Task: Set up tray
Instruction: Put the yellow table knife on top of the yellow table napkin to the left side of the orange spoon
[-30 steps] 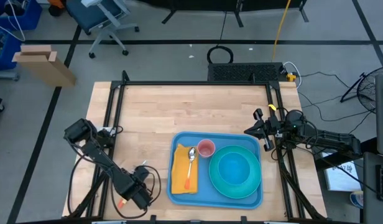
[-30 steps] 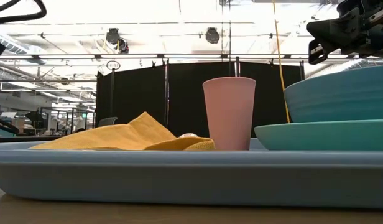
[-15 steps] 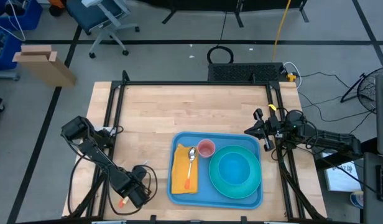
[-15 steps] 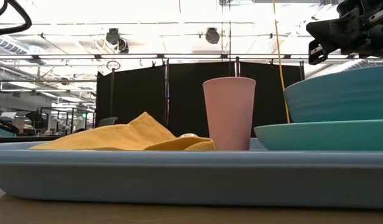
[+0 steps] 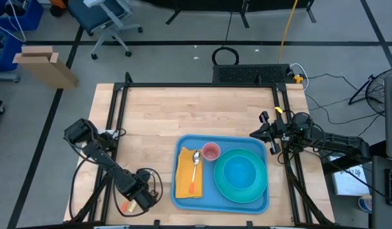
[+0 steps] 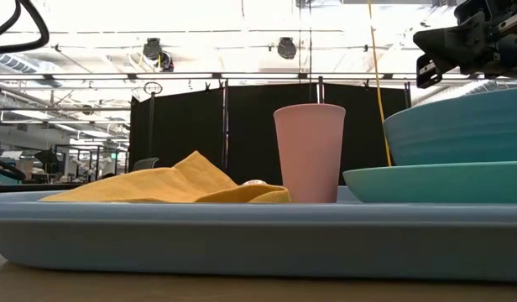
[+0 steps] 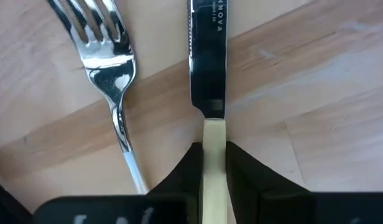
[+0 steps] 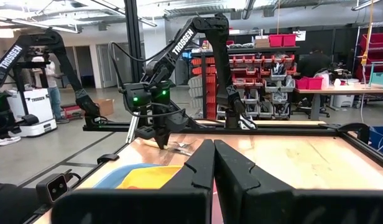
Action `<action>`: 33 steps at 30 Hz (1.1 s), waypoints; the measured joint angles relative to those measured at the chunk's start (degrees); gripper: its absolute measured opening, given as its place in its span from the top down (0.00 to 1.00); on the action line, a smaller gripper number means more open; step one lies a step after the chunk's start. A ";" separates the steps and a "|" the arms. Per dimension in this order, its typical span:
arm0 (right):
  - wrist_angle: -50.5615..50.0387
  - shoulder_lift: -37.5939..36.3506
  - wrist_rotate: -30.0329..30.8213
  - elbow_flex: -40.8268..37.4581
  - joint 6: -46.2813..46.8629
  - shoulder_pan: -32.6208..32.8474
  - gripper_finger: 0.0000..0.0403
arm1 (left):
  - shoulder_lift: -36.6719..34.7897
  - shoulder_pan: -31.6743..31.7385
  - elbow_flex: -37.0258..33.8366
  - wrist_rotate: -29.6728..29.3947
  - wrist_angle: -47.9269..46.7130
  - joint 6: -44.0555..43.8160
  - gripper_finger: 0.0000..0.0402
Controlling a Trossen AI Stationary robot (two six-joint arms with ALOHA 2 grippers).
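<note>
Since a moment ago the left tool (image 7: 214,163) has closed its fingers on the pale handle of a knife (image 7: 207,56) lying beside a fork (image 7: 110,56) near the table's (image 5: 183,114) front left corner, arm bent low. Right tool (image 8: 213,163), pressed shut and empty, hovers at the right edge. Tray (image 5: 181,200) sits front-center, holding napkin (image 5: 183,175), spoon (image 5: 195,159), cup (image 5: 210,152), bowl (image 5: 240,172).

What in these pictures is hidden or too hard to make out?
- Knife: its handle end is cut off by the bottom edge, left wrist view.
- Fork: handle cut off, same view.
- Spoon: low view, almost all behind the napkin.
- Bowl: low view, cut by the edge.
</note>
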 joint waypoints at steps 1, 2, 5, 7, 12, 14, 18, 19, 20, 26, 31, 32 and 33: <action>-0.13 0.00 0.00 0.00 0.00 -0.01 1.00 | -0.05 0.05 0.02 0.32 -0.12 -0.84 0.89; -0.31 0.00 0.00 0.00 0.00 -0.01 1.00 | -0.29 0.04 0.02 0.46 -0.26 -1.62 0.89; -0.33 0.00 0.00 0.00 -0.01 -0.02 1.00 | -2.00 -0.14 0.02 -0.52 -0.49 -3.79 0.89; -0.35 0.00 -0.06 0.00 0.01 -0.02 1.00 | -4.00 -0.61 -0.32 -4.08 -0.76 -5.70 0.89; -0.61 0.00 -0.20 0.00 -0.01 -0.01 1.00 | -11.39 -0.03 -0.02 -20.42 -0.32 -7.41 0.89; -0.72 0.00 -0.21 0.00 0.00 -0.01 1.00 | -13.39 1.54 -0.05 -24.86 1.32 -5.88 0.89; -0.74 0.00 -0.22 0.00 -0.01 -0.01 1.00 | -14.43 7.61 1.56 -28.13 6.64 3.04 0.89; -0.75 0.00 -0.22 0.00 -0.01 -0.02 1.00 | -14.43 9.34 1.80 -28.10 8.55 6.19 0.89; -0.75 0.00 -0.22 0.00 -0.01 0.00 1.00 | -14.41 11.17 2.06 -28.11 10.90 9.68 0.89; -0.75 0.00 -0.22 0.00 -0.01 -0.01 1.00 | -11.19 19.36 4.28 -29.36 20.76 24.08 0.89; -1.06 -0.01 -0.26 0.00 -0.01 0.00 1.00 | -4.70 20.73 4.37 -24.04 24.34 23.16 0.89; -1.13 0.00 -0.25 0.00 0.00 -0.01 1.00 | -3.53 20.71 4.37 -23.71 26.17 22.27 0.89; -1.14 0.03 -0.24 0.00 -0.01 -0.01 1.00 | -2.49 20.71 4.37 -23.67 27.85 21.82 0.89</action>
